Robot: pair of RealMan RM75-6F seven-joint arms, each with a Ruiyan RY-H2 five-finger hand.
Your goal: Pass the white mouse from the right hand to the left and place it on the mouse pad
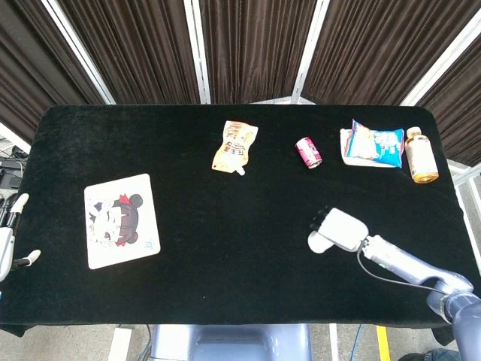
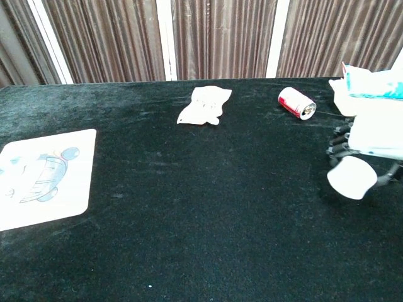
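The white mouse (image 1: 317, 242) (image 2: 351, 178) is at the right of the black table, under my right hand (image 1: 343, 229) (image 2: 371, 134). That hand covers it from above with its fingers curled down around it and grips it. In the chest view the mouse seems slightly off the cloth. The mouse pad (image 1: 122, 219) (image 2: 41, 176), white with a cartoon print, lies flat at the left of the table. My left hand (image 1: 7, 242) hangs off the table's left edge, fingers apart and holding nothing; the chest view does not show it.
Along the far side lie an orange drink pouch (image 1: 234, 147) (image 2: 204, 105), a red can (image 1: 308, 152) (image 2: 296, 102) on its side, a blue snack bag (image 1: 372, 144) (image 2: 371, 88) and an orange bottle (image 1: 421, 155). Dark curtains hang behind the table.
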